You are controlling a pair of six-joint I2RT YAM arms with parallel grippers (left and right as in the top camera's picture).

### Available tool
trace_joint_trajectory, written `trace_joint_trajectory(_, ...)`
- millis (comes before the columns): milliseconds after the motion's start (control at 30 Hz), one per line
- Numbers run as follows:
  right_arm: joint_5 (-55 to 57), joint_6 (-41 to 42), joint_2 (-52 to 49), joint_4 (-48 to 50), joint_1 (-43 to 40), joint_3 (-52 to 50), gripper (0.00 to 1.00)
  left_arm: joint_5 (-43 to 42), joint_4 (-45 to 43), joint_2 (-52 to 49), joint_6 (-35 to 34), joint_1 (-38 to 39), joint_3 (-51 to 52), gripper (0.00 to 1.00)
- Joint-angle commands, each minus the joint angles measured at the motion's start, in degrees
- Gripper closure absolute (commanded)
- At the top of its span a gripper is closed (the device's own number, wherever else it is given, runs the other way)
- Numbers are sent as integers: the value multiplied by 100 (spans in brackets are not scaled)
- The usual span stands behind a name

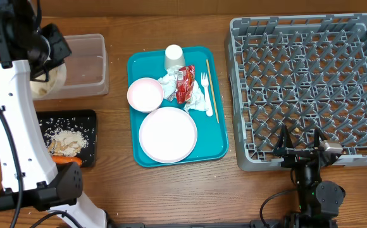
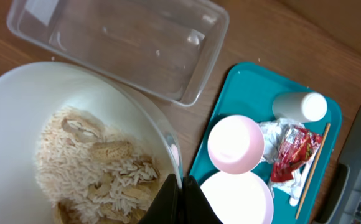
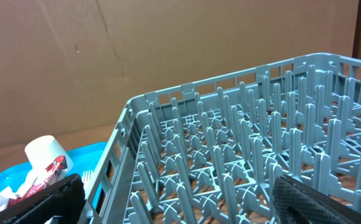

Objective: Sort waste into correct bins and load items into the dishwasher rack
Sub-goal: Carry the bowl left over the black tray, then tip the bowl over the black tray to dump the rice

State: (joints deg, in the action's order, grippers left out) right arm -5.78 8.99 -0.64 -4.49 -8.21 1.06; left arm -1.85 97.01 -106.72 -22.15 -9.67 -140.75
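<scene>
The left gripper (image 2: 182,193) is clamped on the rim of a bowl (image 2: 18,112) of rice scraps (image 2: 99,168), hovering at the tub's (image 1: 85,60) 8 o'clock corner. The black tray (image 1: 90,117), with rice in it, lies near, at about the bowl's 5 o'clock; the tip likely goes there. The right gripper (image 1: 300,140) gapes wide and empty at the rack's (image 1: 234,76) 6 o'clock wall, well apart.

Clear glossy plastic tub (image 2: 124,50), grey plastic rack (image 1: 310,82) (matt), wood-grain table (image 1: 171,196)
</scene>
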Motion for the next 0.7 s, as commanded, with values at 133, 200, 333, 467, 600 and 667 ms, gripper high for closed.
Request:
trace_joint_trajectory(133, -31, 20, 37, 33, -17, -59, 0, -1928, -22, 280, 544, -918, 693, 95)
trace_joint_trajectory(200, -31, 20, 37, 33, -17, -61, 0, -2238, -22, 280, 682, -1056, 817, 95)
trace_joint_trajectory(333, -31, 20, 37, 33, -17, -61, 0, -2468, -22, 282, 769, -1392, 1062, 95)
trace_joint_trajectory(467, -31, 20, 37, 33, -17, -59, 0, -2785, -20, 282, 992, -1788, 1274, 95)
trace_joint_trajectory(600, -31, 20, 37, 33, -17, -59, 0, -2855, -20, 319, 1104, -2240, 1672, 95)
trace_joint_trajectory(667, -31, 20, 37, 33, -17, -59, 0, -2927, -20, 372, 1279, -2424, 1987, 96)
